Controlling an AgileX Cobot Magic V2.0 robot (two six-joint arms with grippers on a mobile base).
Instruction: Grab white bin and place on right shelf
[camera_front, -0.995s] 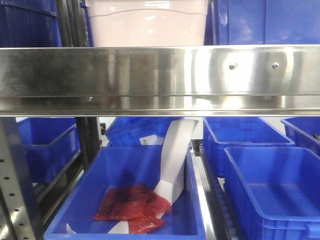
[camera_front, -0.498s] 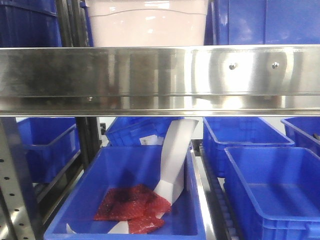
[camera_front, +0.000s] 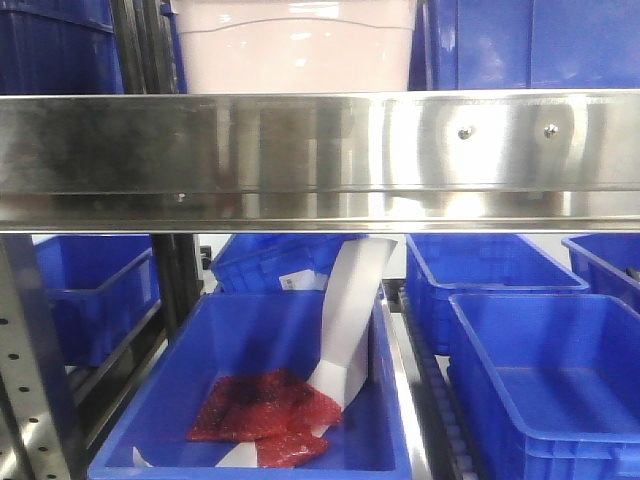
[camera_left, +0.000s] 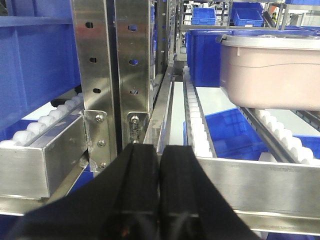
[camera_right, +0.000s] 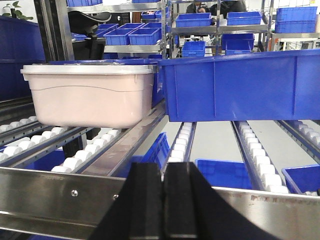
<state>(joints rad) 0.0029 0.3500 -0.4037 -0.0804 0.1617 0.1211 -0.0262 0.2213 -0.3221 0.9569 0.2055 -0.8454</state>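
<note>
Nothing moved; white bin (camera_right: 90, 95) on rollers beyond clenched right gripper (camera_right: 164, 200), left gripper (camera_left: 159, 190) clenched

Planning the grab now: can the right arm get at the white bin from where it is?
Probably yes. The white bin sits on the rollers ahead-left of the shut right gripper, nothing between them. The blue crate crowds its right side, and the gripper must open first.
</note>
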